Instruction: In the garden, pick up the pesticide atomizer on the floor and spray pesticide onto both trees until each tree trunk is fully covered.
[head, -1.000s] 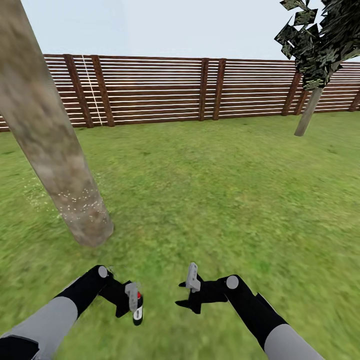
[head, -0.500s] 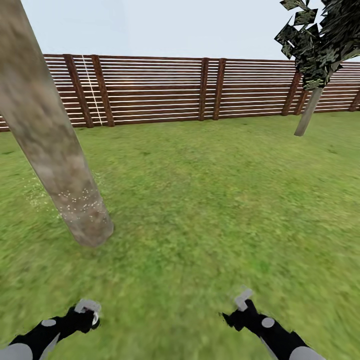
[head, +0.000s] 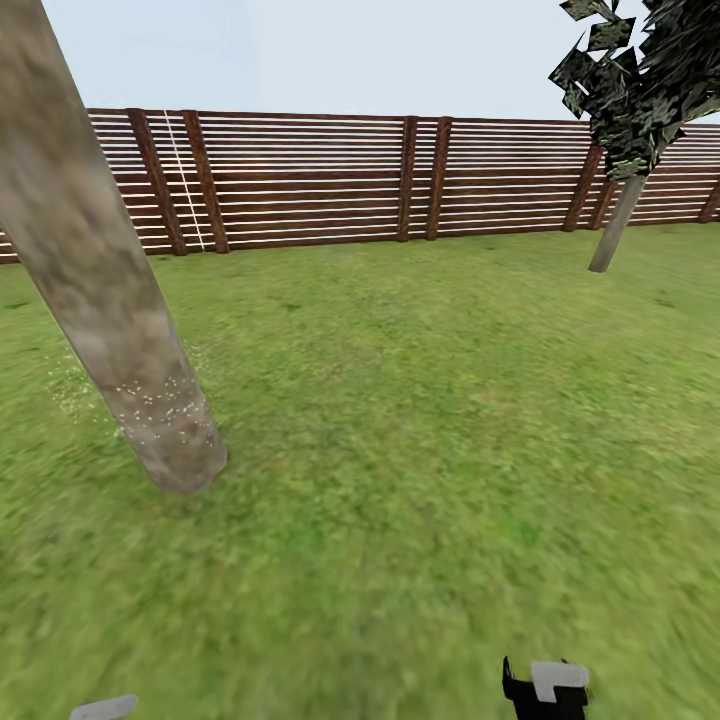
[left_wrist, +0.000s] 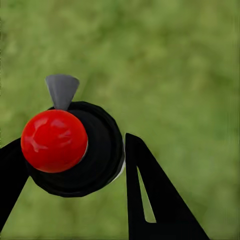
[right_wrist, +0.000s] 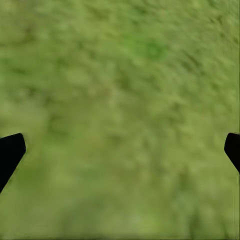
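The left gripper (left_wrist: 75, 165) clamped its fingers (left_wrist: 150, 195) round the red-capped black pesticide atomizer (left_wrist: 75, 147), seemingly light, rigid and best held by its body. The right gripper (right_wrist: 120, 150) gaped wide above the green grass floor (right_wrist: 120, 75)

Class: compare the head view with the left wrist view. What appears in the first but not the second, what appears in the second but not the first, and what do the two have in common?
Head view: a thick tree trunk flecked with white specks near its base, a second tree, a slatted wooden fence and sky.

Left wrist view: the left gripper shut on a black sprayer with a red top.

Both: green grass.
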